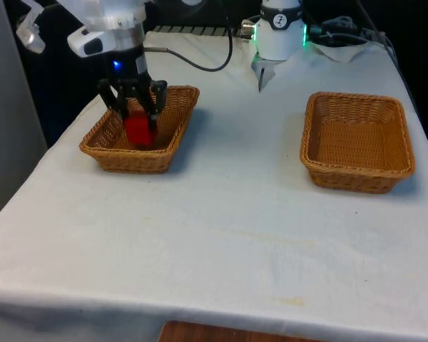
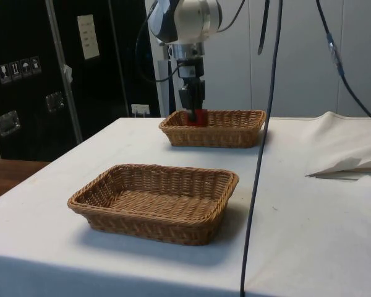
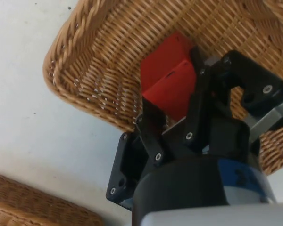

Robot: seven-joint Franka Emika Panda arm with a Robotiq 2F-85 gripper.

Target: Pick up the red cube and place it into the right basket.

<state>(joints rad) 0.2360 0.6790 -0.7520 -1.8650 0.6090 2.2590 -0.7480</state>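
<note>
Black two-finger end effector (image 1: 138,117) clenched on small red cube (image 1: 139,130), hanging over woven wicker basket (image 1: 172,146) on front view's left, likely for release. Second wicker basket (image 1: 357,174) well apart on white-clothed table (image 1: 221,235).

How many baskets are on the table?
2. One basket is at the front view's left, with the gripper holding the red cube over it. The other basket is at the front view's right.
</note>
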